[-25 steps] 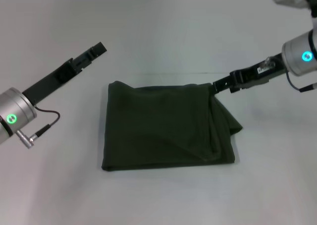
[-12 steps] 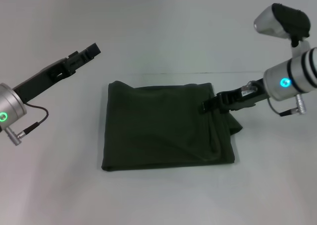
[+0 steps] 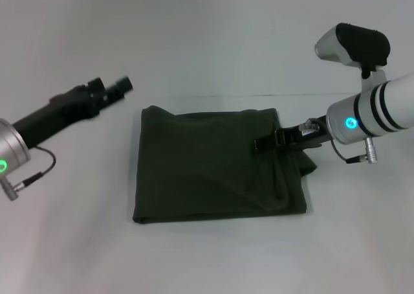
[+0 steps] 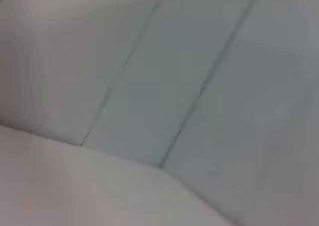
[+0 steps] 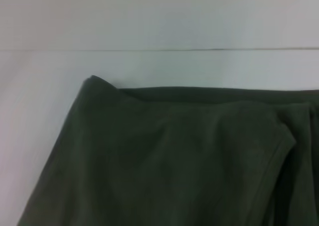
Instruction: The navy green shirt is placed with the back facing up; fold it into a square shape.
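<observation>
Our right claw [image 3: 259, 144] sits low over the navy green shirt [image 3: 213, 171], reaching in from the right across the shirt's far-right part, its black tip over the cloth near the fold lines there; its fingers are spread, but we cannot tell whether they touch the fabric. Nearest to us, the shirt's front edge runs almost straight across the white bench [image 3: 207, 261], with the near-left corner rounded where the layers double over. We see the shirt folded into a roughly square block lying flat at the middle of the bench, slightly left of the right arm's silver wrist with its lit blue ring. Along the shirt's right side the layers are less tidy: a flap of cloth sticks out past the main block, just beneath the right arm. In the right wrist view the shirt [image 5: 169, 161] fills the lower part, with one far corner peaked up a little and a hemmed fold edge crossing the cloth. Farther off and to the left, our left claw [image 3: 110, 90] hangs above bare bench, well apart from the shirt's far-left corner; it is open too. Behind the shirt a thin seam line crosses the bench, and the left wrist view shows only pale surface with faint lines.
</observation>
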{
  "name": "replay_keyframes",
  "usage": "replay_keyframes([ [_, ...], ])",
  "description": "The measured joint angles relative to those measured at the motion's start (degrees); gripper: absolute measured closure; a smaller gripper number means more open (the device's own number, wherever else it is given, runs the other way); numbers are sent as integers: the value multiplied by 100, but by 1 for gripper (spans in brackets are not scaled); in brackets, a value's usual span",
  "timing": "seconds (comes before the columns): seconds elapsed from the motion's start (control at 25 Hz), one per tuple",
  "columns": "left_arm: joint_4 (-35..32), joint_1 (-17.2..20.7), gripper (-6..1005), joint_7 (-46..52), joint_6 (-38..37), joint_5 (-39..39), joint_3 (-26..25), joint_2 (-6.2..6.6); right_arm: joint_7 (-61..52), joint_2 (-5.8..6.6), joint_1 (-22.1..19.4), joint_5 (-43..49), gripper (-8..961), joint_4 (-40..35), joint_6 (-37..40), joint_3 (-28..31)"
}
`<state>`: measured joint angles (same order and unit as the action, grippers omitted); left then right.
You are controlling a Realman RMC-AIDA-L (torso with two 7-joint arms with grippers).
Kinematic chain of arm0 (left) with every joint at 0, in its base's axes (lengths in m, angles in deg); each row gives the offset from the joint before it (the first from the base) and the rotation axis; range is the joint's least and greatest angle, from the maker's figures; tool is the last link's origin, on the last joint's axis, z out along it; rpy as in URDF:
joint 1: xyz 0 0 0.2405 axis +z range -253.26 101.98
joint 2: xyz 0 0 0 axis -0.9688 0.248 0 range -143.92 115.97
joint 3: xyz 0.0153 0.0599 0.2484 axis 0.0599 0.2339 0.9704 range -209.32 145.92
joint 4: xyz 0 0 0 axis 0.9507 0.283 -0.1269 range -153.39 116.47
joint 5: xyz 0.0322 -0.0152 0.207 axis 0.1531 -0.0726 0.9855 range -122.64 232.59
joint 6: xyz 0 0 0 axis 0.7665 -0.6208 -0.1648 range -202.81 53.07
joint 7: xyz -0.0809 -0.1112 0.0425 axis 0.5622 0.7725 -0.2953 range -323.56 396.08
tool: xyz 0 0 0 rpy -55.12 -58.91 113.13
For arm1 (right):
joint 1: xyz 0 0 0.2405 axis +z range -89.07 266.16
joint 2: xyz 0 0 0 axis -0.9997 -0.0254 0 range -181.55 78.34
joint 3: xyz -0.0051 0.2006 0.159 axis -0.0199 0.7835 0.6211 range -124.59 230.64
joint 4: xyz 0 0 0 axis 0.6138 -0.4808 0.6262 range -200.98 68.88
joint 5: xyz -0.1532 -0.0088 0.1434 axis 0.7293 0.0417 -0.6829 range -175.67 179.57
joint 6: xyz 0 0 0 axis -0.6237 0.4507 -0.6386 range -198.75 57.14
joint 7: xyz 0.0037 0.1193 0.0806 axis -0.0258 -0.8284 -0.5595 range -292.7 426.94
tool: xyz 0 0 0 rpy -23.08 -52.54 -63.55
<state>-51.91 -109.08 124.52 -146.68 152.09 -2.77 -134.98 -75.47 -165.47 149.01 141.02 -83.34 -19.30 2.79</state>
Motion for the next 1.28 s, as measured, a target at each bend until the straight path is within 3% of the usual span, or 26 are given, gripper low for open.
replay_keyframes([
  [0.2,-454,72,108,-763,-345,1154,-14,15,-9,-64,2,-6,233,34,-133,-4],
  [0.52,-916,161,108,-801,-1345,2304,-396,183,-36,-182,-2,-20,243,47,-283,-1],
  [0.88,-928,191,108,-943,-1459,2399,-553,158,-44,-238,-29,-31,255,102,-422,16],
  [1.28,-875,173,109,-955,-1415,2394,-556,131,-8,-265,-91,-36,474,58,-486,42],
])
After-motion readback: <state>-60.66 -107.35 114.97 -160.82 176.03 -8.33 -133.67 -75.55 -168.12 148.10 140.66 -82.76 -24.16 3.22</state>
